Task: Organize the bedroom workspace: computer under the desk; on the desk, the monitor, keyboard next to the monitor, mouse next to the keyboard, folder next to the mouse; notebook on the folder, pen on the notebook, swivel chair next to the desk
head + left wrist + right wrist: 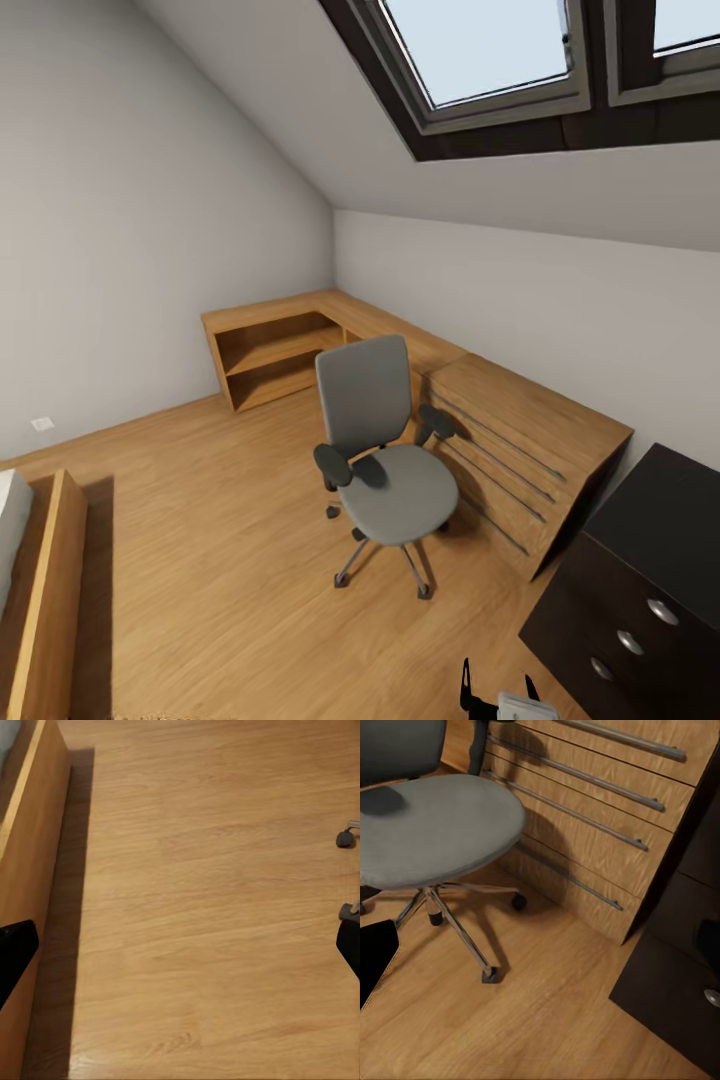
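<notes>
The grey swivel chair stands mid-room on the plank floor, its seat bare, close in front of a low wooden drawer unit. A corner of the black desk, with round silver knobs, shows at the lower right, to the right of the chair. My right gripper hangs open at the bottom edge, between chair and desk; its wrist view looks at the chair base and the dark desk drawers. My left gripper is open over bare floor, chair casters off to one side. The computer, monitor, keyboard, mouse, folder, notebook and pen are out of view.
Low wooden cabinets run along the far walls, with an open shelf unit at the corner. A wooden bed frame lines the left edge. Open floor lies between bed and chair. A sloped ceiling with a skylight is overhead.
</notes>
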